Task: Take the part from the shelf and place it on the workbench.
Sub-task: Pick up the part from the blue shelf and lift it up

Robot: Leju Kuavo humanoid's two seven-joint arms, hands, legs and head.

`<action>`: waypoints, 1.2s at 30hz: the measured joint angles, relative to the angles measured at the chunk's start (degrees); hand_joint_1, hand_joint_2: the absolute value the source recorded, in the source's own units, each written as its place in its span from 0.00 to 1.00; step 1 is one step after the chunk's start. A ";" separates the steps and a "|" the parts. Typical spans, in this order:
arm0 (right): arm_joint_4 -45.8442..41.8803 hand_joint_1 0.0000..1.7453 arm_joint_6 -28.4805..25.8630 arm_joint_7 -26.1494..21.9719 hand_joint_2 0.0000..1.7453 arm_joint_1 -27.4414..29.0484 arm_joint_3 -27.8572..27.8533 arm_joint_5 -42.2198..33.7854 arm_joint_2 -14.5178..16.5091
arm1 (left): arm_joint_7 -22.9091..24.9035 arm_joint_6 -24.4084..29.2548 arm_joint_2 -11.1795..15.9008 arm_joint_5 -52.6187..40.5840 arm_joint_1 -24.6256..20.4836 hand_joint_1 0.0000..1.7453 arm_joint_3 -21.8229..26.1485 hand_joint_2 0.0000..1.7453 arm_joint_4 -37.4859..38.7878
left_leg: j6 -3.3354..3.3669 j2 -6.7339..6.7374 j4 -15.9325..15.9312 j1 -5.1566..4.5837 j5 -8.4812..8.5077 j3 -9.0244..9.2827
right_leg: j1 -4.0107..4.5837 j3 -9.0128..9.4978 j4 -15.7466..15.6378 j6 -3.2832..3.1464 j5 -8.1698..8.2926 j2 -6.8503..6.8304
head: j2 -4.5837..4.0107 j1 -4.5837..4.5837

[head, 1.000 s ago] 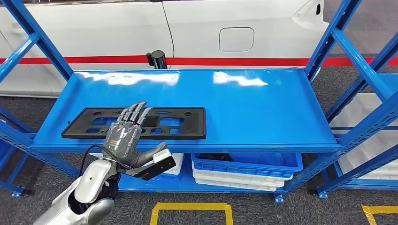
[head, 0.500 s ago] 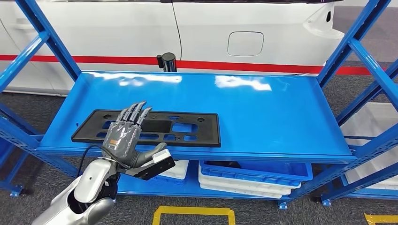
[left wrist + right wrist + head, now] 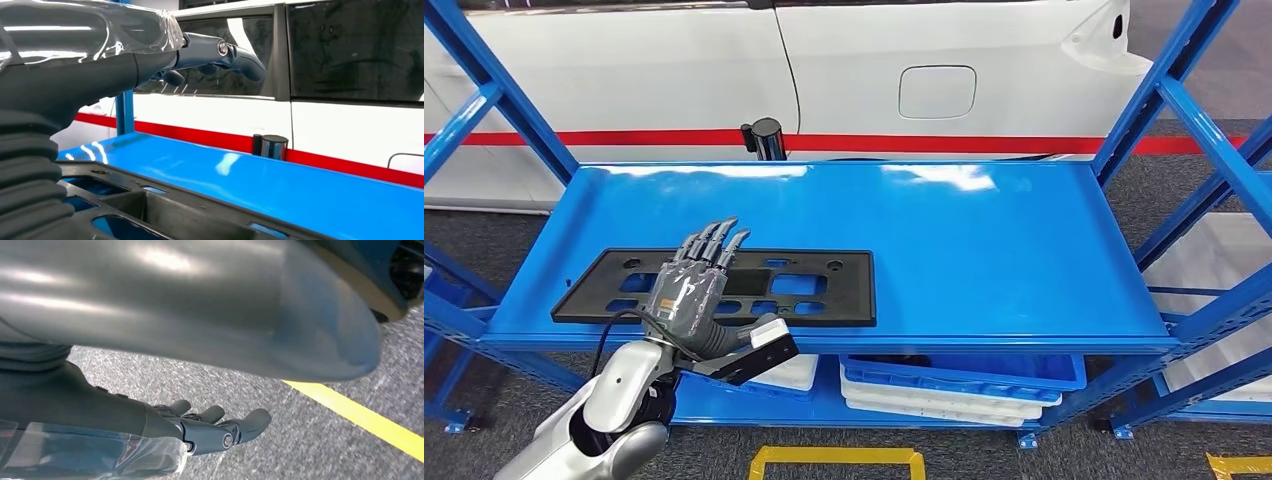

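The left hand (image 3: 689, 298) is up at the near edge of the blue shelf (image 3: 984, 240), fingers (image 3: 714, 243) stretched out and apart, holding nothing, hovering over the black part (image 3: 824, 290) rather than gripping it. That part, a long flat black panel with cut-outs, lies flat on the near left of the shelf, its long side running along the front edge. From the left wrist view the fingers sit clearly above the panel with open air beneath them, so no contact yet as far as I can tell. The right hand (image 3: 200, 432) hangs low over the grey floor near a yellow line (image 3: 360, 415), fingers loosely extended and nothing in them. Behind the shelf stands a white car (image 3: 874, 70) with a red stripe, and a small black cylinder (image 3: 762, 138) sits at the far edge. Down on the lower level, stacked blue and white trays (image 3: 954, 385). So where are we? Early, by my reading: the reach is made, but the grasp, the lift and the carry to the workbench are all left to do. 0 of the real steps banked so far.
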 joint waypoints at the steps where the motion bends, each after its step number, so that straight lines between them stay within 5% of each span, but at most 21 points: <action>1: 0.00 0.00 0.00 -0.05 0.00 -0.05 0.00 0.02 -0.01 | -0.01 -0.07 0.00 0.17 -0.04 0.00 0.00 1.00 0.06 | 0.10 -0.05 -3.81 -0.04 1.61 1.65 | 0.06 0.18 0.03 0.28 -0.17 0.07 | 0.00 -0.01; 3: 0.00 0.00 0.01 -0.09 0.00 -0.11 0.01 0.07 -0.02 | -0.05 -0.14 0.01 0.56 -0.06 0.00 0.00 1.00 0.20 | 0.70 -0.17 -7.26 -0.26 2.62 3.23 | 0.25 0.34 0.02 0.75 -0.35 0.14 | 0.00 0.03; 7: 0.00 0.00 -0.01 -0.11 0.00 -0.09 0.02 0.11 -0.02 | -0.14 -0.16 0.15 1.34 -0.15 0.00 0.06 1.00 0.52 | 2.44 -0.21 -7.54 -0.50 2.99 3.50 | -0.04 -0.16 1.41 1.80 -1.49 0.05 | 0.00 0.11; 10: 0.00 0.00 -0.01 -0.11 0.00 -0.07 0.02 0.10 -0.02 | -0.20 -0.17 0.15 1.72 -0.23 0.00 0.05 1.00 0.66 | 3.17 -0.04 -7.63 -0.56 2.98 3.56 | -0.04 -5.16 12.13 2.11 -6.83 -0.13 | 0.00 0.26; 12: 0.00 0.00 -0.01 -0.11 0.00 0.05 0.03 0.09 -0.02 | -0.30 -0.24 0.15 2.01 -0.15 0.00 0.01 1.00 0.85 | 3.30 0.00 -7.62 -0.81 2.90 3.60 | -0.01 -8.02 17.63 2.06 -8.28 -0.14 | 0.00 0.28; 14: 0.00 0.00 -0.01 -0.11 0.00 0.07 0.04 0.09 -0.03 | -0.45 -0.33 0.15 2.23 -0.12 0.00 -0.01 1.00 0.96 | 3.34 -0.07 -7.61 -0.98 2.81 3.81 | 0.06 -6.50 14.09 1.71 -5.42 -0.14 | 0.00 0.28; 16: 0.00 0.00 -0.04 -0.11 0.00 -0.04 0.03 0.07 -0.04 | -0.58 -0.40 0.15 2.36 -0.20 0.00 -0.01 1.00 0.96 | 3.17 -0.14 -7.56 -1.17 2.58 4.07 | 0.30 -2.30 5.37 1.15 -1.64 -0.16 | 0.00 0.28; 18: 0.00 0.00 -0.09 -0.13 0.00 -0.13 0.04 0.00 -0.05 | -0.64 -0.46 0.16 2.38 -0.36 0.00 -0.01 1.00 0.96 | 2.77 -0.18 -7.52 -1.30 2.34 4.13 | 0.61 -0.06 0.69 0.78 -0.42 -0.19 | 0.01 0.26; 22: 0.00 0.00 -0.10 -0.16 0.00 -0.10 0.04 -0.06 -0.05 | -0.70 -0.56 0.19 2.39 -0.63 0.00 0.01 1.00 0.96 | 1.57 -0.14 -6.56 -1.10 1.34 3.76 | 0.50 0.26 -0.04 -0.10 -0.28 -0.22 | 0.00 0.23; 26: 0.00 0.00 -0.09 -0.20 0.00 -0.13 0.06 -0.04 -0.03 | -0.74 -0.58 0.27 2.59 -0.75 0.00 -0.02 1.00 1.04 | 0.46 -0.04 7.12 -0.72 -4.89 -2.83 | 0.23 0.41 -0.24 -0.60 -0.22 -0.26 | 0.00 0.07; 28: 0.00 0.00 -0.07 -0.20 0.00 -0.05 0.07 -0.06 -0.02 | -0.74 -0.62 0.32 2.89 -0.61 0.00 -0.04 1.00 1.18 | 0.21 -0.03 9.70 -0.60 -4.63 -4.48 | 0.23 0.46 -0.21 -0.59 -0.28 -0.24 | 0.00 0.07; 32: 0.00 0.00 0.00 -0.20 0.00 -0.08 0.07 -0.08 -0.03 | -0.75 -0.78 0.37 3.26 -0.72 0.00 -0.03 1.00 1.35 | 0.61 -0.01 -4.61 -0.53 2.41 1.72 | 0.44 0.81 -0.13 -0.08 -0.62 -0.14 | 0.01 0.06; 36: 0.00 0.00 0.14 -0.17 0.00 -0.11 0.07 -0.12 -0.05 | -0.84 -1.03 0.45 3.42 -0.69 0.00 -0.02 1.00 1.49 | 2.07 -0.10 -7.63 -0.85 3.26 3.04 | 0.57 0.76 -0.11 0.93 -0.84 -0.13 | 0.00 0.18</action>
